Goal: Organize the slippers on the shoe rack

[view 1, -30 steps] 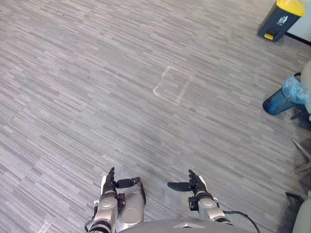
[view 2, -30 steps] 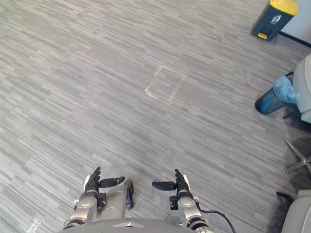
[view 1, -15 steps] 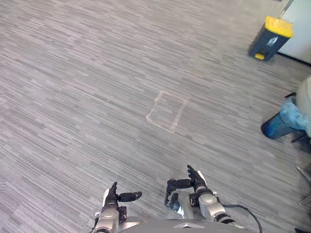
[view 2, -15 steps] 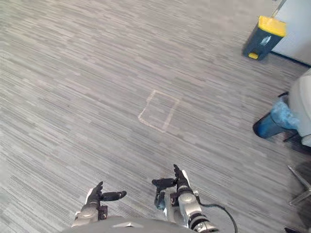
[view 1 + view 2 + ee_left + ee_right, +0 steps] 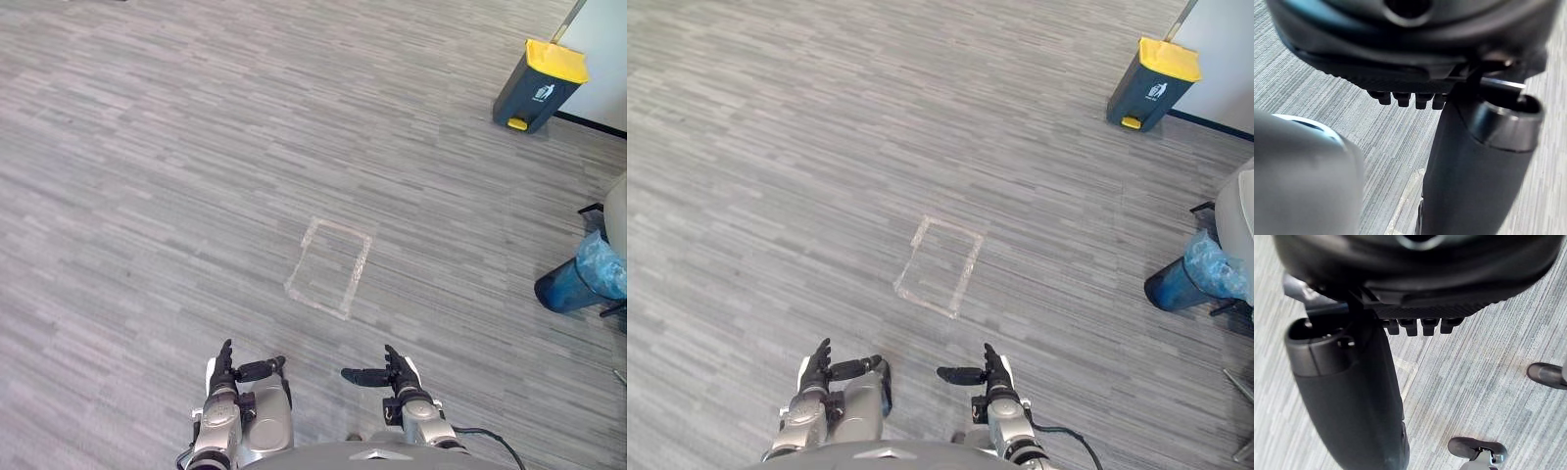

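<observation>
Both my hands hang low in front of me over grey carpet. My left hand [image 5: 223, 377] has straight fingers and its thumb points inward, with nothing in it. My right hand [image 5: 397, 375] mirrors it, fingers straight, thumb pointing toward the left hand, also holding nothing. In the left wrist view the thumb [image 5: 1474, 166] stands out over bare carpet. In the right wrist view the thumb [image 5: 1347, 396] does the same.
A rectangle of pale tape [image 5: 328, 266] marks the carpet just ahead of my hands. A dark bin with a yellow lid [image 5: 541, 85] stands far right by a wall. A blue bin with a plastic liner [image 5: 583, 284] sits at the right edge.
The whole picture has shifted, so the camera has moved: the tape rectangle now lies closer to my hands. My right hand, further forward half a second ago, is level with the left again.
</observation>
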